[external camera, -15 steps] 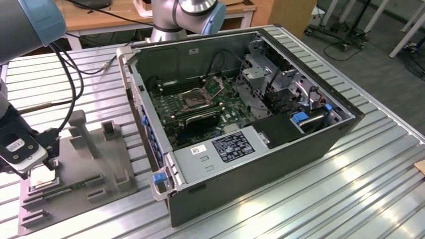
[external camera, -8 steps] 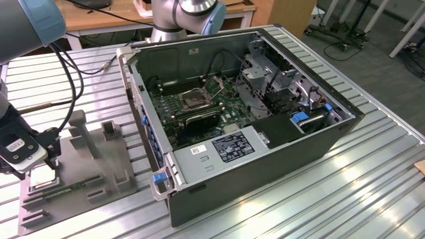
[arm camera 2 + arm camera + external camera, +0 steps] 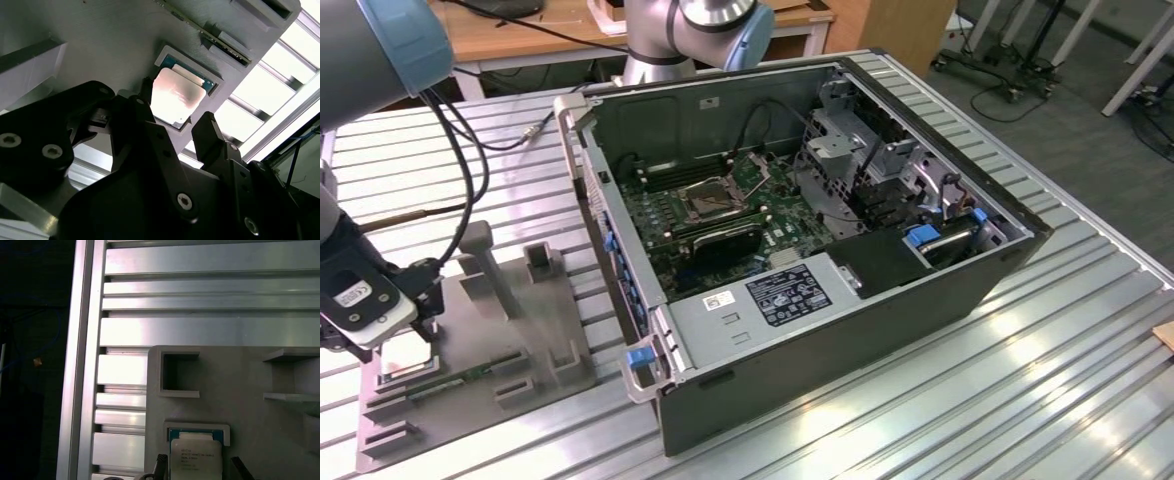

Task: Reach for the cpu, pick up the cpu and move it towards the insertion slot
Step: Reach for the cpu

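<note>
The cpu (image 3: 177, 95) is a pale silvery square chip with a thin green edge. It lies flat in a shallow pocket of the grey fixture plate (image 3: 547, 350) at the exterior view's left. My gripper (image 3: 176, 102) hangs just above it, open. One dark finger (image 3: 146, 87) stands on each side of the chip with a small gap, and nothing is clamped. The first wrist view shows the cpu (image 3: 196, 457) between the fingertips (image 3: 161, 463). In the exterior view the gripper (image 3: 400, 335) is low over the cpu (image 3: 404, 353). The insertion slot (image 3: 711, 200) sits on the motherboard inside the open computer case.
The open computer case (image 3: 854, 330) lies on its side on the ribbed aluminium table (image 3: 1067, 400). Grey upright fixture blocks (image 3: 478, 265) rise from the plate close to my gripper. Black cables (image 3: 460, 150) hang from the arm. A wooden desk stands behind.
</note>
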Controlling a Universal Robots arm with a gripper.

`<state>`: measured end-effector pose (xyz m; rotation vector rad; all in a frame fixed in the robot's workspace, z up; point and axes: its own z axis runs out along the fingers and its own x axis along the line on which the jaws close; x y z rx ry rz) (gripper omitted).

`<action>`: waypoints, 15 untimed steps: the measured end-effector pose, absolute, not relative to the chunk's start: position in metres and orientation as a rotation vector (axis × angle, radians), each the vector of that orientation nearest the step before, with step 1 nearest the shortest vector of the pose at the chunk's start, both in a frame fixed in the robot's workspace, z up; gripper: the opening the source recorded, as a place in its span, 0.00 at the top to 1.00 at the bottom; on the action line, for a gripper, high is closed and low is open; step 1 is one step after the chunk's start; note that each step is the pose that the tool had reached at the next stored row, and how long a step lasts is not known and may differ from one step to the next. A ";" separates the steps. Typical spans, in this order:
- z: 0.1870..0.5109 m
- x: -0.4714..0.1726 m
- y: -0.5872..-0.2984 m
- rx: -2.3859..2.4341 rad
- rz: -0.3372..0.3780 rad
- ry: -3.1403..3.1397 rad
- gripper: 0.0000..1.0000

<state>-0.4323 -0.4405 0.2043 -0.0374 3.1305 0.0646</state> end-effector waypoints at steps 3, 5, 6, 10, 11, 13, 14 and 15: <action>0.204 -0.432 -0.441 -0.037 0.065 3.131 0.41; 0.203 -0.432 -0.440 -0.037 0.065 3.130 0.41; 0.203 -0.432 -0.441 -0.037 0.065 3.130 0.41; 0.201 -0.432 -0.441 -0.037 0.065 3.131 0.41; 0.200 -0.432 -0.440 -0.037 0.065 3.130 0.41; 0.198 -0.432 -0.440 -0.037 0.065 3.130 0.41; 0.198 -0.432 -0.440 -0.037 0.065 3.130 0.41; 0.197 -0.432 -0.441 -0.037 0.065 3.131 0.41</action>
